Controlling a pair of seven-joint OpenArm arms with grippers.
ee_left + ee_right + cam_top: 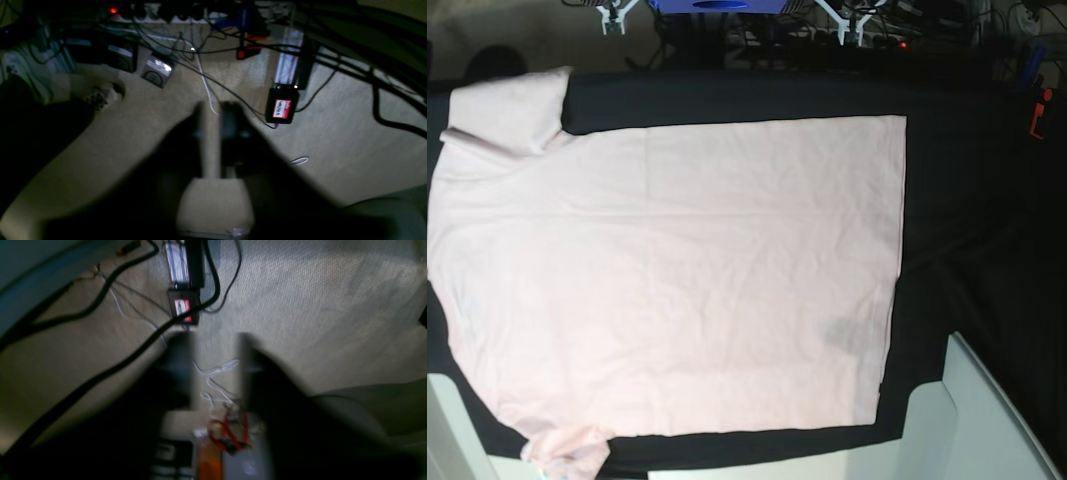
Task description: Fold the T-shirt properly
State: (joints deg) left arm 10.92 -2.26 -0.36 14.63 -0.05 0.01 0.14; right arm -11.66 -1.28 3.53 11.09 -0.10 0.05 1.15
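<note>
T-shirt (667, 280) is lying spread flat on the black table cloth (967, 200), plain pale pink side facing up, no lettering showing. In the base view it is covering most of the table: one straight edge is running down the right side of the shirt, one sleeve is sitting at the upper left corner, the other is bunching at the lower left edge. Light creases are crossing the fabric; a faint grey patch is showing near the lower right part. Black cloth is showing as a wide band to the right of the shirt and as narrow strips above and below it.

Neither arm is showing over the table in the base view. Both wrist cameras are looking down at beige carpet floor (333, 133), not at the table.

Left gripper (213, 113): fingers are appearing as dark blurred shapes with only a thin pale slit between them; jaws are standing partly open and closing, holding nothing. Beyond them a small black box with a red and white label (282, 108) is lying on the carpet among black cables (383, 113).

Right gripper (215, 343): the two dark fingers are appearing blurred with a visible strip of carpet between them, and the jaws are partly open and closing; nothing is sitting between them. Thin white wire (217, 368) is looping on the floor behind the gap, and the same labelled box is lying further off.
</note>
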